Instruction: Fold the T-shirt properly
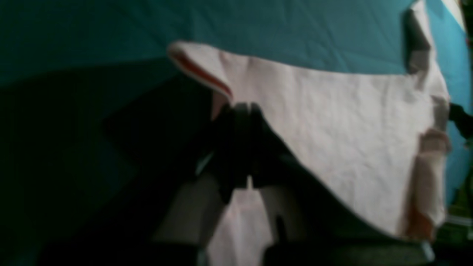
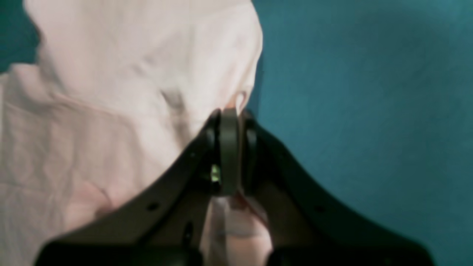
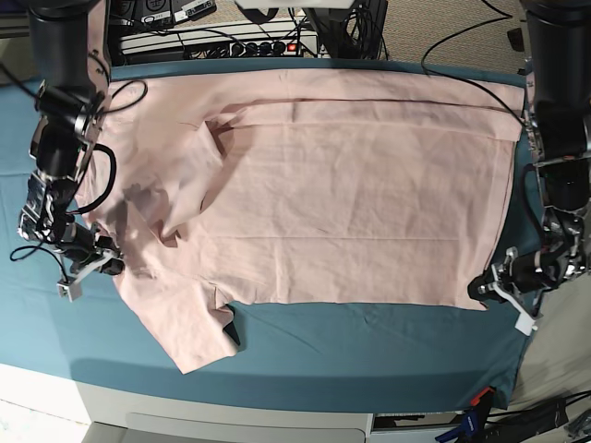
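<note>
Pinched shut on the pink T-shirt (image 3: 323,194) spread plain-side up over the teal worktop (image 3: 369,341), the left pincer (image 3: 482,288) and right pincer (image 3: 113,265) grip opposite near corners, so uneven lifting could skew the fold.

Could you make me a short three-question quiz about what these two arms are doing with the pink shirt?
1. True or false: the T-shirt lies spread on a teal table cloth.
2. Multiple choice: the left gripper grips the shirt at A) the neck, B) a bottom corner at the near edge, C) the middle.
3. Fill in: the right gripper is ____ on the shirt's edge near a sleeve.

Key: 1 true. 2 B. 3 shut; both wrist views show cloth pinched between closed jaws.
</note>
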Controlling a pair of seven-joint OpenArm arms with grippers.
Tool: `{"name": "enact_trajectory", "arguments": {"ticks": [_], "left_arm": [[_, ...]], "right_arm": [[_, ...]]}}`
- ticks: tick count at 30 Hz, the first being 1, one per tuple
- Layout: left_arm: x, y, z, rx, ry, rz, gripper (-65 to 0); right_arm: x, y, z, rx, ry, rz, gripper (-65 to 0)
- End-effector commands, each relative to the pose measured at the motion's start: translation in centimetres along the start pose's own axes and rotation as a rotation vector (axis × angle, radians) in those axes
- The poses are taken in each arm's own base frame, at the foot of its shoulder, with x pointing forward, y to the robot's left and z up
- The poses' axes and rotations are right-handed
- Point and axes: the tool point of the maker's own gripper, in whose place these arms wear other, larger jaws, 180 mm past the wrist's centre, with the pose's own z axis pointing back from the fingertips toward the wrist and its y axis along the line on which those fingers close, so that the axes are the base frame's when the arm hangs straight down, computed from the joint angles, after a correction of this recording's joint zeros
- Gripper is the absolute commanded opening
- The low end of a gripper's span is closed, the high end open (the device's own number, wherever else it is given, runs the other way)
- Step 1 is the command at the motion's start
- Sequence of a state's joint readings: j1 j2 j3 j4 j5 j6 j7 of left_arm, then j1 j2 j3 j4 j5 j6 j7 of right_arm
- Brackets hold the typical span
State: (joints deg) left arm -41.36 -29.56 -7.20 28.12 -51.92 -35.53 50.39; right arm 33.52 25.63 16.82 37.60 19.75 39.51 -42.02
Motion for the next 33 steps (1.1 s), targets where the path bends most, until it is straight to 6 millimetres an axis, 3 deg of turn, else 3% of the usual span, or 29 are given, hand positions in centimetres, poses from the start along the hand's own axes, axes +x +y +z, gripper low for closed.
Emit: {"name": "enact_trajectory", "arguments": {"ticks": [1,15,24,33], "left_arm": [[3.1,-0.8,1.4,-0.029,-0.067,-0.023,-65.0],[3.4,-0.6,6.9,-0.157,-0.036,0.030,-65.0],[3.0,-1.6,8.4,-0.251,-0.019,0.068,-65.0],[-2.1,1.2,9.7,-0.190,0.108,0.107,-65.0]], "right_arm": [[2.5,-0.2,1.1,-0.002,-0.069,0.025,-65.0],[-0.7,1.6,4.2,0.011,-0.062,0.152,-65.0],[1.1,3.0,5.4,0.022,-0.105,0.219,-65.0],[0.7,3.4,5.8,0.053,-0.072,0.198,-65.0]]}}
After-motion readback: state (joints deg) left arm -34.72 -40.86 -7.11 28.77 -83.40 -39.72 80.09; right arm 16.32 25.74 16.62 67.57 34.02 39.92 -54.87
